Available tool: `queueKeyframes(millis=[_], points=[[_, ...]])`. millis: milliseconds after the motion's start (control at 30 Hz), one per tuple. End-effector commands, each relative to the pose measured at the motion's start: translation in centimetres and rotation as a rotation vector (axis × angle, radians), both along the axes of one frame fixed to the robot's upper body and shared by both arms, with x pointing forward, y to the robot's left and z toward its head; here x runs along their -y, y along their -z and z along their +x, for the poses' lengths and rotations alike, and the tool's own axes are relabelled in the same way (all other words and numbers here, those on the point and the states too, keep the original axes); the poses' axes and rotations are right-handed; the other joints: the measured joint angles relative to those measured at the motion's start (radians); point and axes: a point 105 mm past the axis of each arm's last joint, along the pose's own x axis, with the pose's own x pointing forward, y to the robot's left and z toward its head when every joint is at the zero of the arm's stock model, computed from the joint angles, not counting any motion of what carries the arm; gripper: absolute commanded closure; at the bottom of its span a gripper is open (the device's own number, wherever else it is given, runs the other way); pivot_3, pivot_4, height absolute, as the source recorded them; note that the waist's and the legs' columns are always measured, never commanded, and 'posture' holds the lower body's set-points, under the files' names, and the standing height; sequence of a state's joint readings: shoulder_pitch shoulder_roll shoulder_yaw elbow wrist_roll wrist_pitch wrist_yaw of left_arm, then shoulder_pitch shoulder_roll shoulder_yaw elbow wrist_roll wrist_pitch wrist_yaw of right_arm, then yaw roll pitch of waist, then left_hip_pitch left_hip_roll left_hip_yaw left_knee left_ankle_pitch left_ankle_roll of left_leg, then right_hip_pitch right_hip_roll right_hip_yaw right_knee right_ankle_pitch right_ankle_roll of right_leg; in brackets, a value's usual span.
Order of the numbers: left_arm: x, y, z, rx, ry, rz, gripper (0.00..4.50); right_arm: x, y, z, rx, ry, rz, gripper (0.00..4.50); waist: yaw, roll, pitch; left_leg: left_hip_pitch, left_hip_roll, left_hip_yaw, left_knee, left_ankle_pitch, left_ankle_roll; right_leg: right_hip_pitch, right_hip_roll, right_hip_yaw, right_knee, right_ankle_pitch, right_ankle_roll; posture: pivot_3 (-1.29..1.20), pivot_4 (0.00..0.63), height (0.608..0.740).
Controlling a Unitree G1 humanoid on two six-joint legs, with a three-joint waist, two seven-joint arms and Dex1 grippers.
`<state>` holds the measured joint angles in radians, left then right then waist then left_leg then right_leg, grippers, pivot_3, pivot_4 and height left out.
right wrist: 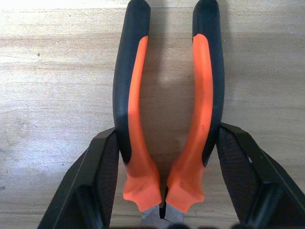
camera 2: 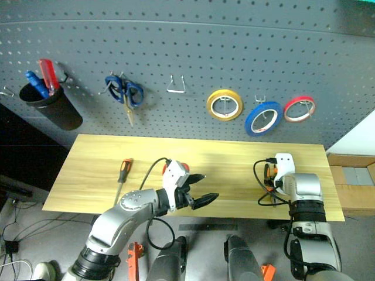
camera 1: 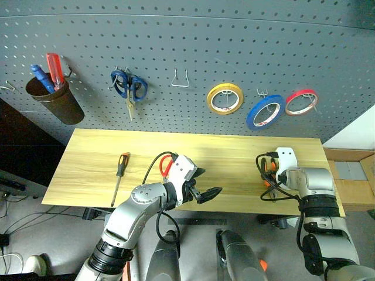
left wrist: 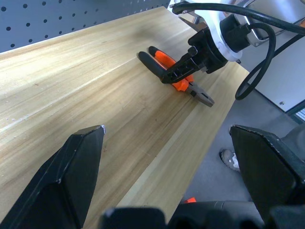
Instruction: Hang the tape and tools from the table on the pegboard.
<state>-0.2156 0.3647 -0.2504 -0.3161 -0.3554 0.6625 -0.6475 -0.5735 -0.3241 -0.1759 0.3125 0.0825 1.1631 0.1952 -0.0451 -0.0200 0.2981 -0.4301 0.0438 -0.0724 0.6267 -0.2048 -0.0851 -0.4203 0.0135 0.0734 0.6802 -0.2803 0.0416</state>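
The right gripper (right wrist: 164, 167) straddles the pliers (right wrist: 167, 109) at the table's (camera 1: 234, 175) right front edge, fingers touching both handles to lift them; the left gripper (camera 1: 208, 187) hangs wide, unladen.

wood-plank table (right wrist: 57, 71), matt rubbery pliers (right wrist: 136, 95)

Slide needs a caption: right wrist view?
Right gripper fingers flanking the orange-and-black pliers lying on the wooden table.
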Motion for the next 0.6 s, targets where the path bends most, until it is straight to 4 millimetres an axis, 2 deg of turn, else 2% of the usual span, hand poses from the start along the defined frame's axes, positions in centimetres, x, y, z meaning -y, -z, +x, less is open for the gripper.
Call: queueKeyframes(millis=[33, 133, 233, 333, 433, 600], points=[[0.6, -1.1, -1.0, 0.031, 0.049, -0.033, 0.00, 0.1, 0.2, -0.4, -0.009, -0.008, 0.004, 1.98, 0.000, 0.000, 0.000, 0.000, 0.000, 0.000, 0.000, 0.000, 0.000, 0.000, 0.000, 0.000, 0.000, 0.000, 0.000, 0.02, 0.315, 0.740], [0.4, -1.1, -1.4, 0.030, 0.052, -0.033, 0.00, -0.5, -0.3, -0.9, 0.009, -0.070, -0.005, 1.98, 0.000, 0.000, 0.000, 0.000, 0.000, 0.000, 0.000, 0.000, 0.000, 0.000, 0.000, 0.000, 0.000, 0.000, 0.000, 0.02, 0.311, 0.740], [-0.4, -1.7, -1.8, 0.056, 0.011, -0.050, 0.00, -2.3, -2.6, -1.3, 0.115, -0.204, -0.001, 1.98, 0.001, 0.000, 0.000, -0.001, 0.000, 0.000, -0.002, 0.000, 0.000, -0.001, 0.000, 0.000, 0.000, 0.000, 0.000, 0.03, 0.308, 0.740], [-1.3, -2.2, -3.2, 0.061, -0.018, -0.066, 0.00, -5.1, -5.3, -2.4, 0.238, -0.368, 0.024, 1.98, -0.003, 0.002, 0.004, -0.002, 0.000, 0.000, -0.002, 0.000, 0.000, -0.003, 0.000, 0.001, -0.001, 0.000, 0.000, 0.03, 0.308, 0.740], [-2.1, -3.2, -4.6, 0.102, -0.095, -0.094, 0.00, -9.3, -8.8, -4.3, 0.418, -0.551, 0.073, 1.98, -0.005, 0.003, 0.005, -0.002, 0.001, 0.000, -0.003, 0.000, 0.000, -0.003, 0.000, 0.001, 0.000, 0.000, 0.000, 0.04, 0.307, 0.740], [-4.5, -6.2, -3.9, 0.246, -0.370, -0.153, 0.00, -14.4, -13.7, -6.6, 0.668, -0.695, 0.189, 1.98, 0.007, 0.002, 0.005, -0.002, 0.001, -0.001, -0.002, 0.000, 0.000, -0.003, 0.000, 0.000, -0.001, 0.000, 0.000, 0.06, 0.294, 0.740]])
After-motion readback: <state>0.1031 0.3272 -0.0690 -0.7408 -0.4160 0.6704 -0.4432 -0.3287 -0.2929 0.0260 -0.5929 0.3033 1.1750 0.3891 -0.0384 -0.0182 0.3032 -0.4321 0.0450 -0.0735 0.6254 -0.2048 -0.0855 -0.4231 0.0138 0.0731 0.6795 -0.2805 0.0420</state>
